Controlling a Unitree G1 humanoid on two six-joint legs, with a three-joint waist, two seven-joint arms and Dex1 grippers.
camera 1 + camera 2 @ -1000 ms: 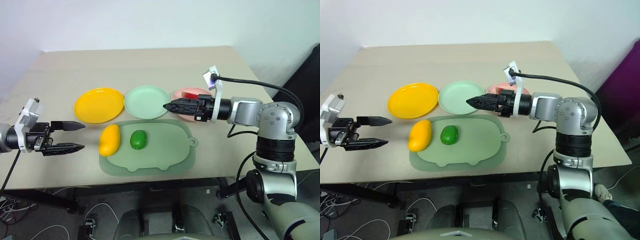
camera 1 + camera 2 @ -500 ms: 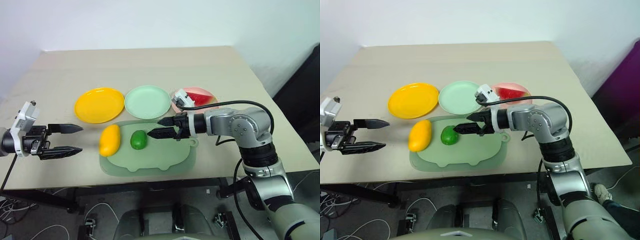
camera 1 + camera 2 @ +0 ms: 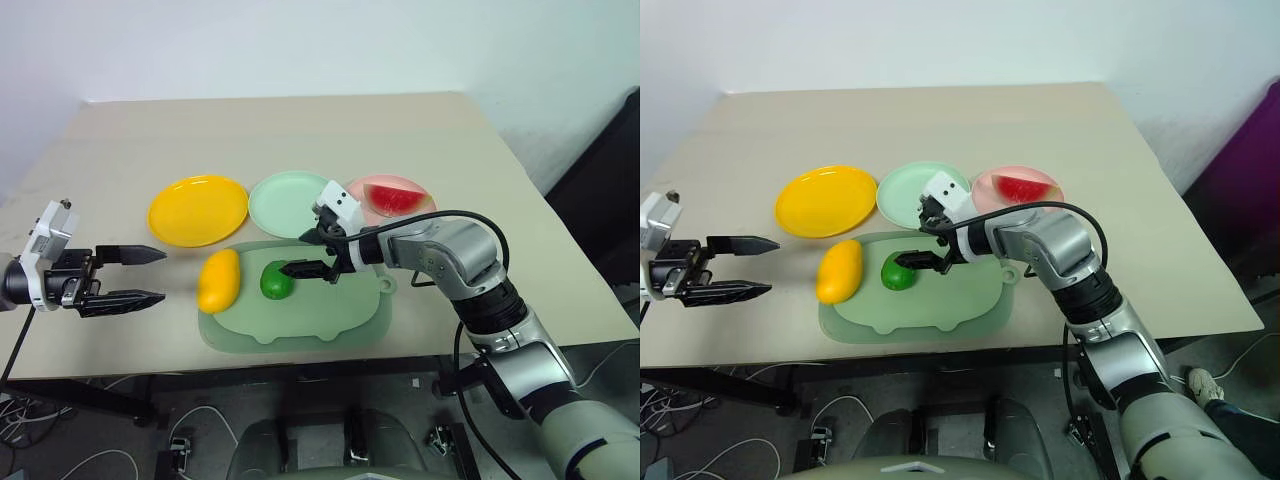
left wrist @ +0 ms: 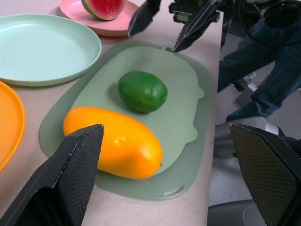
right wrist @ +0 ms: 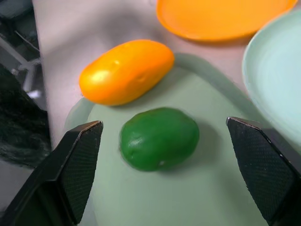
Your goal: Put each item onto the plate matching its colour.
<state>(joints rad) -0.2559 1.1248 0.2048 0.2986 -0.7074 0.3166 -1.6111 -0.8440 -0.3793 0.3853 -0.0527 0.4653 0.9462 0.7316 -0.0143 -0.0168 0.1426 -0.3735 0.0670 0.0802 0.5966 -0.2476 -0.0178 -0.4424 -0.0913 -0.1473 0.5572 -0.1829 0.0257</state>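
Note:
A glossy green fruit and a yellow mango lie side by side on the left half of a pale green mat. The watermelon wedge rests on the pink plate. Behind the mat, the yellow plate and the mint green plate hold nothing. My right gripper hangs open low over the mat, its fingers above and to the right of the green fruit and not touching it. Left of the mango, my left gripper is open and empty.
The mat's tab points right, under my right forearm. The table's front edge runs just below the mat. A person's legs in blue trousers stand past the table's right side.
My right gripper swung left and down from in front of the pink plate to the green fruit, rolling its wrist; the watermelon wedge now shows. The left gripper has stayed in place.

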